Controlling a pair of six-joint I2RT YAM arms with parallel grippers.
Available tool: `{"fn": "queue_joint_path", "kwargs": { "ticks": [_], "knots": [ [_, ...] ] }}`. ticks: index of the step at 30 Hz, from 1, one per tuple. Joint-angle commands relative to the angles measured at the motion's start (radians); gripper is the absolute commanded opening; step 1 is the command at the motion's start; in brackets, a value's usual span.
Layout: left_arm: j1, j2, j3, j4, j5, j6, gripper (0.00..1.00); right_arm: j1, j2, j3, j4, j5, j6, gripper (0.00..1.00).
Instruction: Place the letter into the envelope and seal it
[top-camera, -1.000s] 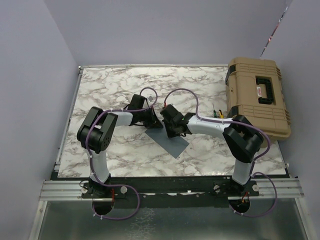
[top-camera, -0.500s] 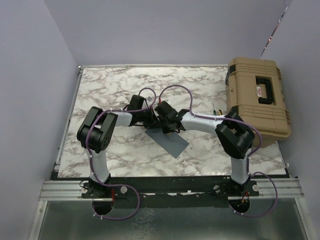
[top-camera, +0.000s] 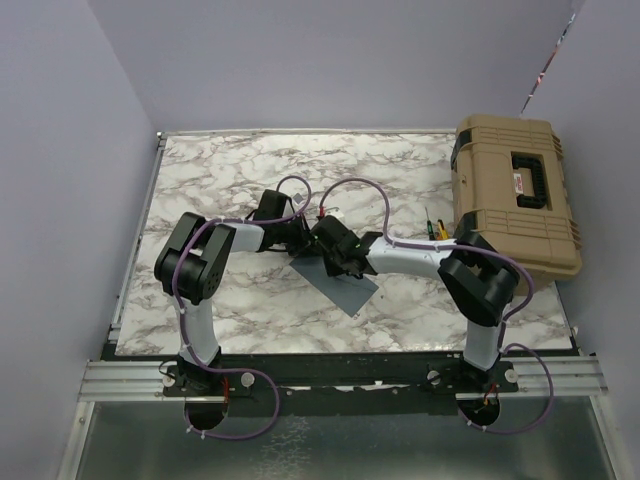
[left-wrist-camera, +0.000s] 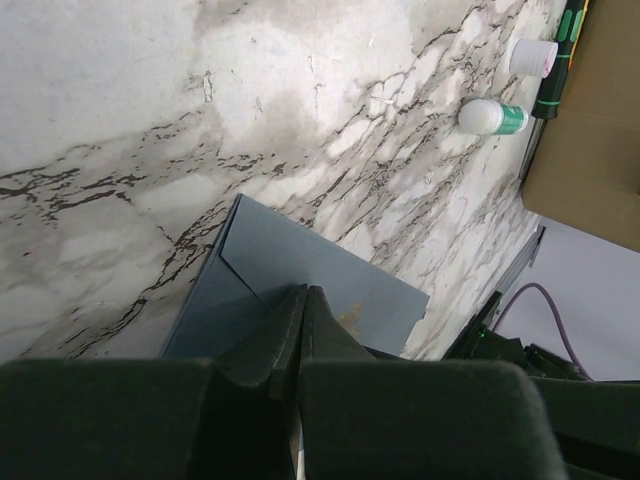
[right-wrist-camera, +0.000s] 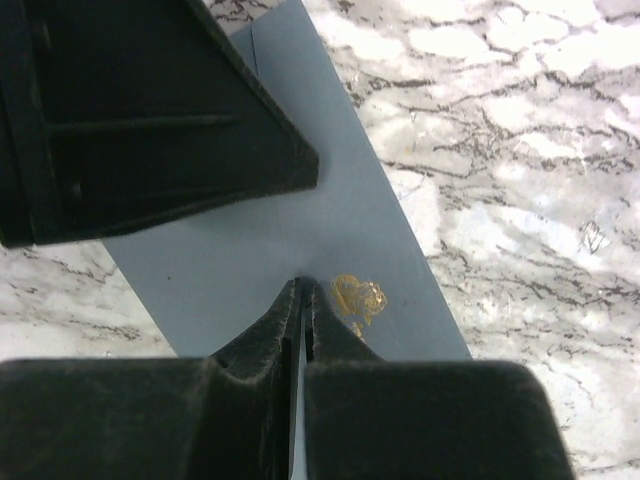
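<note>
The slate blue-grey envelope (top-camera: 342, 286) lies flat on the marble table with its flap folded down. A gold mark (right-wrist-camera: 358, 296) shows on it. My left gripper (top-camera: 300, 243) is shut, with its tips resting on the envelope (left-wrist-camera: 300, 262) near the flap's point. My right gripper (top-camera: 336, 262) is shut too, and its tips touch the envelope (right-wrist-camera: 330, 225) just left of the gold mark. The left gripper's black body (right-wrist-camera: 150, 130) sits close ahead of it. The tan letter is not in view.
A tan hard case (top-camera: 515, 190) stands at the table's right edge. Screwdrivers (top-camera: 432, 227) lie beside it. Two small white bottles (left-wrist-camera: 492, 117) stand on the marble (top-camera: 220, 180) beyond the envelope. Purple walls close in the left and back.
My right gripper has shifted slightly beside the left gripper, staying low at the envelope's middle. The left arm and the envelope have stayed put.
</note>
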Motion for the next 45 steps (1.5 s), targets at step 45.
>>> {"fn": "queue_joint_path", "kwargs": {
  "ticks": [45],
  "knots": [
    [0.011, 0.087, -0.028, -0.162, -0.122, 0.064, 0.00, -0.024, -0.175, -0.195, -0.277, 0.107, 0.151, 0.00]
  ]
}}
